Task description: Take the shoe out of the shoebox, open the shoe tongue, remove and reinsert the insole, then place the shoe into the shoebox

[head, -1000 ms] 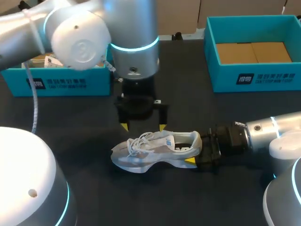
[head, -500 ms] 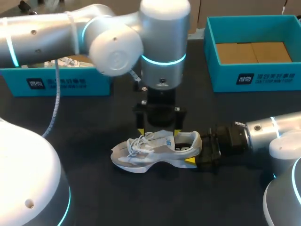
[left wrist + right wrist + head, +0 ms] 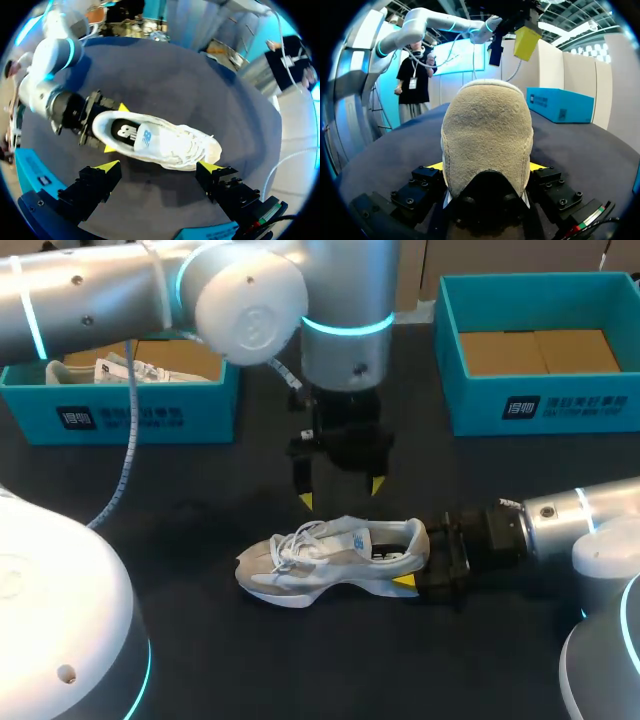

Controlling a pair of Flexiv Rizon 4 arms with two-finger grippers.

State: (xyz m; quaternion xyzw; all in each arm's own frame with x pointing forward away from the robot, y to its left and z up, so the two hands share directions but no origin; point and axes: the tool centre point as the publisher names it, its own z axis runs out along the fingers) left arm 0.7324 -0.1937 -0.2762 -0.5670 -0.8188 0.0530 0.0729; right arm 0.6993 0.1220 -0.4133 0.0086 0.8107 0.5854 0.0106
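R gripper (image 3: 416, 560) was clamped on the heel of the shoe (image 3: 325, 558), one yellow tip each side, fingers only as far apart as the heel was wide. Shoe sat upright on the table (image 3: 230, 660), toe twd my left, outside both boxes. L gripper (image 3: 341, 492) hung above & just behind the shoe's mid, fingers spread wide, clear of the shoe. Left shoebox (image 3: 120, 412) & right shoebox (image 3: 540, 405) stood at the table's far side, well apart from the shoe; right one showed a bare cardboard floor.
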